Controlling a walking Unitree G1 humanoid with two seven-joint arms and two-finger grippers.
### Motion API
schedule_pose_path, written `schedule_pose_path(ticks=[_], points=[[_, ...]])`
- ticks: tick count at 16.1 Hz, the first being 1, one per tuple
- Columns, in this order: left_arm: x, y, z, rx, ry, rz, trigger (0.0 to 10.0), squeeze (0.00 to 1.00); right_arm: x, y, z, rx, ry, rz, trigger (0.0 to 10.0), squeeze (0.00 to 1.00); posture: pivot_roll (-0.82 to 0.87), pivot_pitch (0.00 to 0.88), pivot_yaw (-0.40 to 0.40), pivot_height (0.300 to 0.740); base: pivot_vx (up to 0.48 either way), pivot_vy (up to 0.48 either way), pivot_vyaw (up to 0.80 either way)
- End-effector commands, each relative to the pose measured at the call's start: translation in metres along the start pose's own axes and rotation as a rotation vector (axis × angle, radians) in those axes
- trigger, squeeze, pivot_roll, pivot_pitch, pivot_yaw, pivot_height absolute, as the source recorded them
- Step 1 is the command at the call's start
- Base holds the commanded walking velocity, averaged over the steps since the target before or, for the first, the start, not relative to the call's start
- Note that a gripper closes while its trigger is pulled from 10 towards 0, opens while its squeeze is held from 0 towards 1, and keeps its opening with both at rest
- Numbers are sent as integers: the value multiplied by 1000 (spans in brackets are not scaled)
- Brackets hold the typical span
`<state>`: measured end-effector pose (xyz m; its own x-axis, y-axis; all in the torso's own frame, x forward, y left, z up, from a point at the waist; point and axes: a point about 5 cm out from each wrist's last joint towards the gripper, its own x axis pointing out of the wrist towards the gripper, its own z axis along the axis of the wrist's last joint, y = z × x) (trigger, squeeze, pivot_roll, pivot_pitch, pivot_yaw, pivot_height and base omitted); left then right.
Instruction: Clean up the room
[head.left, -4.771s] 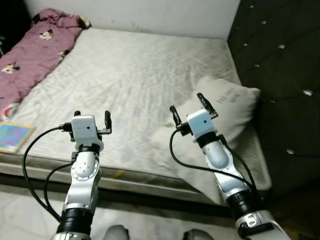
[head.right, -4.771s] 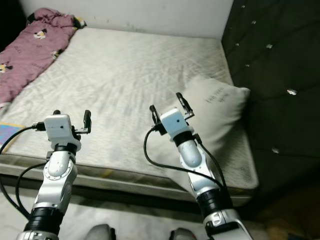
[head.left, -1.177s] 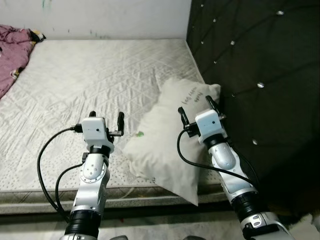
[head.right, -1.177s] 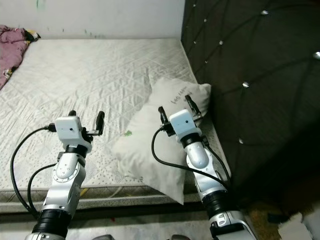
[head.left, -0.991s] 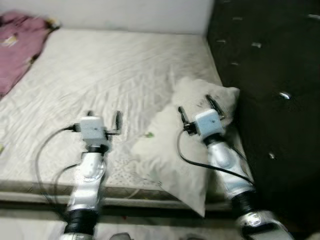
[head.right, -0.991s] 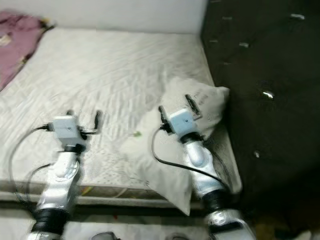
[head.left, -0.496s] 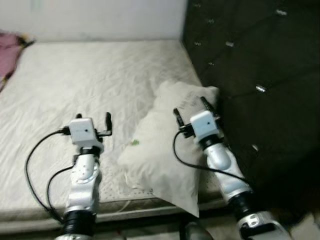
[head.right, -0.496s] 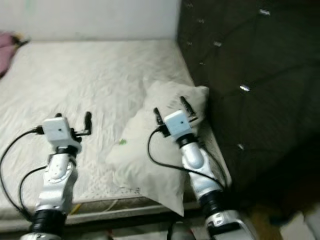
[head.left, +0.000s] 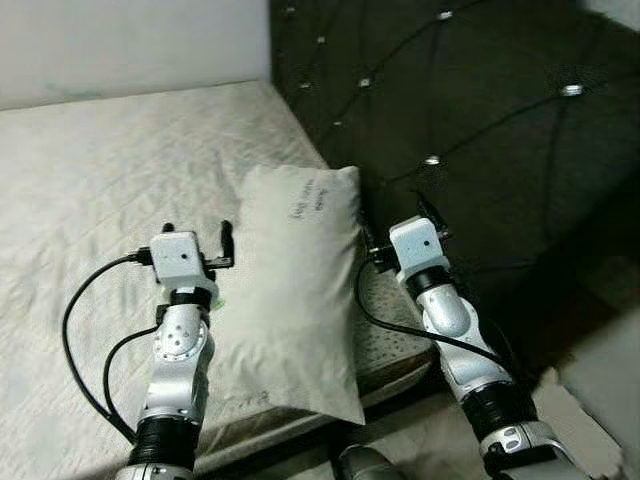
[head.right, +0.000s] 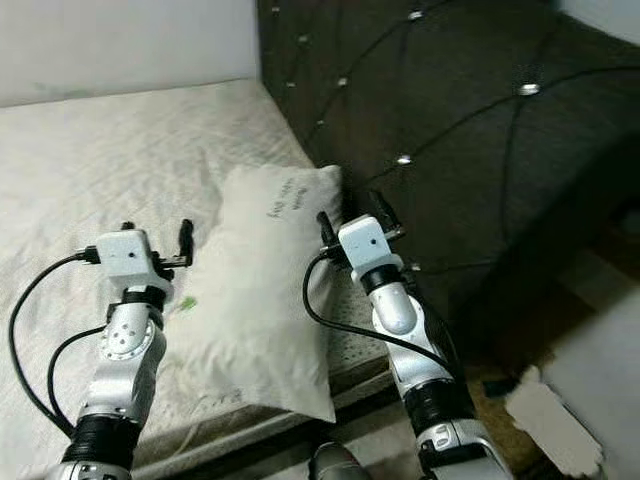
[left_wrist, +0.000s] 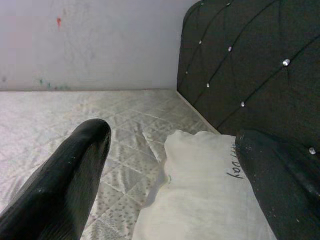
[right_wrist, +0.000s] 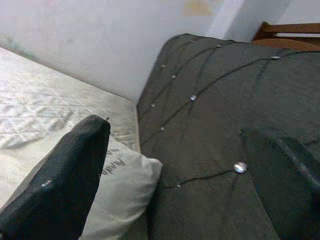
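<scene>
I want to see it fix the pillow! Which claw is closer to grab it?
Probably the left claw: it hangs open right over the pillow. The right claw, also open, sits off its far edge, beside the dark headboard.

From the head we look forward and down, near, over the pale rectangular pillow lying on the quilted off-white mattress. Our wrist cameras sit low, facing along their fingers toward the dark tufted headboard; all four views share pillow and headboard.
</scene>
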<state>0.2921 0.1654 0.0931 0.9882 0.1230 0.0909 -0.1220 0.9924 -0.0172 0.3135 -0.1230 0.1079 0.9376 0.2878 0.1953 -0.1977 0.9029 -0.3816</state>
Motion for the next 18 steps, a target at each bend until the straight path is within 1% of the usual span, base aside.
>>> schedule_pose_path(ticks=[1,2,3,5,6,7,8,9,10,11,12,14,16,17,18], points=[[1,1,1,9,2,11,10000,0,2,-1,2,6,-8,-1,10000,0,46,0,18,740,0,0,0],[1,3,4,20,-8,24,10000,0,2,-1,2,3,-11,4,10000,0,47,0,18,740,0,0,0],[2,6,7,22,-16,29,10000,0,2,-2,1,24,-2,-2,10000,0,48,0,21,740,0,0,0],[4,6,9,44,-18,31,10000,0,3,-4,0,8,13,-5,10000,0,46,0,25,740,0,0,0],[5,4,10,37,-20,17,10000,0,4,-3,1,-22,5,2,10000,0,45,0,26,740,0,0,800],[6,3,11,33,-20,12,10000,0,5,-3,1,-23,5,3,10000,0,45,0,26,740,0,0,800],[8,2,11,29,-20,9,10000,0,5,-2,2,6,0,-4,10000,0,47,0,25,740,0,0,800],[9,3,13,16,-24,19,10000,0,5,-2,2,6,1,-4,10000,0,54,0,15,740,0,0,800],[8,6,12,12,-23,33,10000,0,6,-1,2,29,3,-4,10000,0,57,0,7,740,0,0,0],[8,8,11,21,-21,36,10000,0,7,-1,3,25,-1,6,10000,0,61,0,1,740,0,0,0],[6,14,7,26,-8,47,10000,0,7,-1,4,22,-5,11,10000,0,62,0,0,740,0,0,0],[2,18,1,28,17,61,10000,0,8,-3,6,32,-9,8,10000,0,50,0,-3,740,0,0,0],[0,19,-2,24,36,63,10000,0,4,-2,6,42,-7,-1,10000,0,34,0,6,740,0,0,0],[-2,19,-1,21,43,62,10000,0,0,-3,8,76,-1,-21,10000,0,23,0,13,740,0,0,0],[-5,18,-3,21,56,39,10000,0,-6,-3,7,122,22,-44,10000,0,23,10,14,740,0,0,0]])
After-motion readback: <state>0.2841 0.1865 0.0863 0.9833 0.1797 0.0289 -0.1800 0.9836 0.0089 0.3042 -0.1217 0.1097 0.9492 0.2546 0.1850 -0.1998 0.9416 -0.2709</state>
